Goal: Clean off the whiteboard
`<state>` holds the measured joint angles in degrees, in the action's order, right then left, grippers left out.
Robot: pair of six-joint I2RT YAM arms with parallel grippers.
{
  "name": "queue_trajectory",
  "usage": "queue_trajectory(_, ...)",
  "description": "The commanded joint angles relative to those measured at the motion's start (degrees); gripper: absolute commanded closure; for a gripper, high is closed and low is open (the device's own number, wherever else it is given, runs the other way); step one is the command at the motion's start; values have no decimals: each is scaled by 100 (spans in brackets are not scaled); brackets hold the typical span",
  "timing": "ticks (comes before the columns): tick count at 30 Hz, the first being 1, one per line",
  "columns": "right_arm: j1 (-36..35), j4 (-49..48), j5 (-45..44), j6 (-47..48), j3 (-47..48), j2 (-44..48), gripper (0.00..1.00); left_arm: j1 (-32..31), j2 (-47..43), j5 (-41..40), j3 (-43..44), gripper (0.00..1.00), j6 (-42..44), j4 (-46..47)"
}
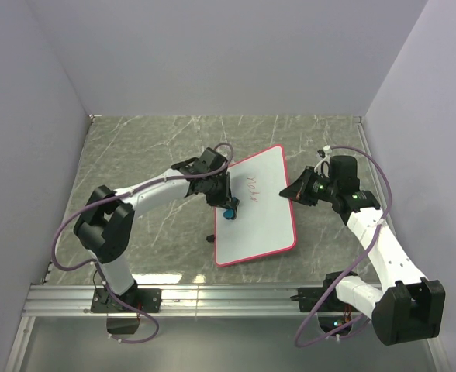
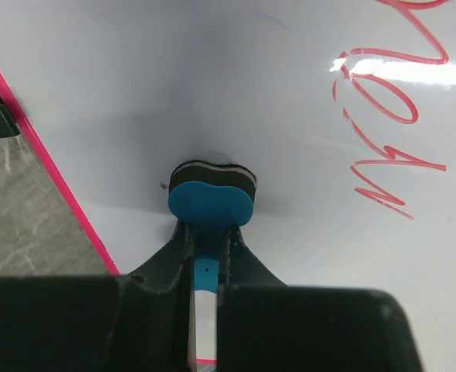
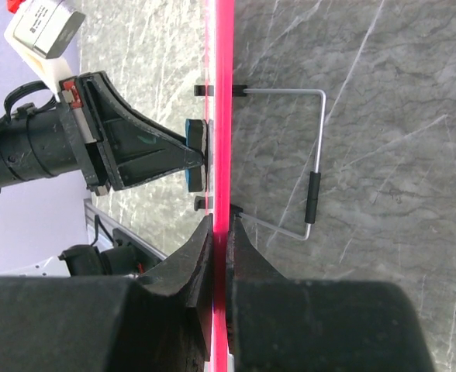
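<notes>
Pinching whiteboard (image 1: 263, 221) rim: right claw (image 3: 220, 225); left claw (image 2: 206, 232) presses eraser (image 2: 211, 203) against board.

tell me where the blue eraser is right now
In the top view the blue eraser sits mid-table, clamped in the left pincer against the whiteboard near its left edge, below and left of the red writing.

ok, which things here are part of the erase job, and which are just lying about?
Job:
whiteboard
red writing on it
blue eraser in the left gripper
right gripper clamping the board's rim

Just there:
wire stand on the board's back
marble table
metal rail
</notes>
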<state>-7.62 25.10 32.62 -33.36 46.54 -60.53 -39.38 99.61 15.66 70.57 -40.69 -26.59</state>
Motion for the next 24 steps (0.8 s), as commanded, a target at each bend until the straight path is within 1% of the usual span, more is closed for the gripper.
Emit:
queue_trajectory(1,-91,171,-107,375,-22,-81,100,-403,67,-63,307,100,210,-293)
queue_trajectory(2,-82,153,-98,366,-40,-90,100,-587,67,-46,439,100,219,-346)
queue_trajectory(5,-91,127,-98,357,-58,-90,100,-939,120,103,1185,100,219,-470)
queue_trajectory(8,-91,109,-89,339,-67,-117,100,-1002,208,410,1459,99,61,-304)
queue_trajectory(10,-91,100,-89,339,-67,-134,100,-976,286,377,1591,100,0,-242)
queue_trajectory(14,-82,135,-89,339,-40,-99,100,-669,550,350,1627,100,-1,-312)
queue_trajectory(17,-91,188,-107,366,4,-90,100,-327,621,455,1198,100,-27,-128)
queue_trajectory(20,-82,232,-116,383,30,-64,100,7,717,359,995,100,52,-162)
queue_trajectory(24,-91,258,-116,392,65,-55,100,123,867,148,1135,100,289,-531)
